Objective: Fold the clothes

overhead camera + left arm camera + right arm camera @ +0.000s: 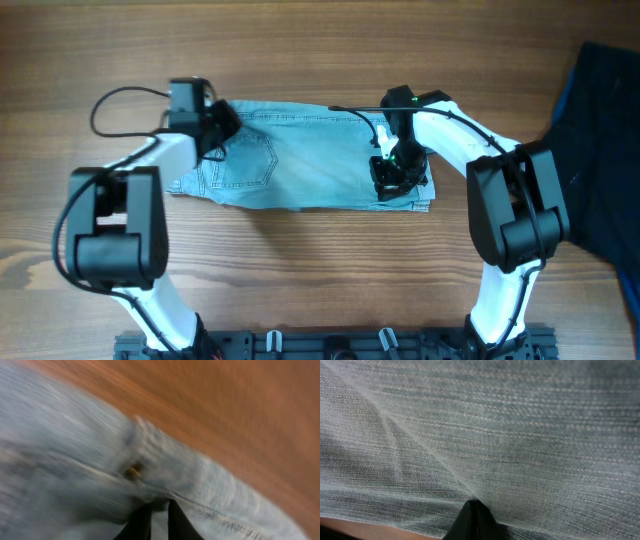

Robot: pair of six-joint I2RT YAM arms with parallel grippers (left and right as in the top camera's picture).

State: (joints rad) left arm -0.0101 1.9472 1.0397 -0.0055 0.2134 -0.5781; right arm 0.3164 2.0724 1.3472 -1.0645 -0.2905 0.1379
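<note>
The clothes (300, 155), light blue faded denim shorts, lie flat across the middle of the wooden table, back pocket up at the left. My left gripper (215, 130) is at the waistband's far left end. The blurred left wrist view shows its dark fingers (140, 522) nearly together, with nothing pinched between them, near a brass rivet (132, 471). My right gripper (395, 175) rests on the right-hand hem. Its fingertips (476, 507) are pressed together, and the denim (510, 425) puckers into a crease at them.
A dark navy cloth with a bright blue edge (600, 150) lies at the table's right side, apart from the shorts. A black rail (330, 345) runs along the front edge, between the two arm bases. A black cable (120, 100) loops behind the left arm.
</note>
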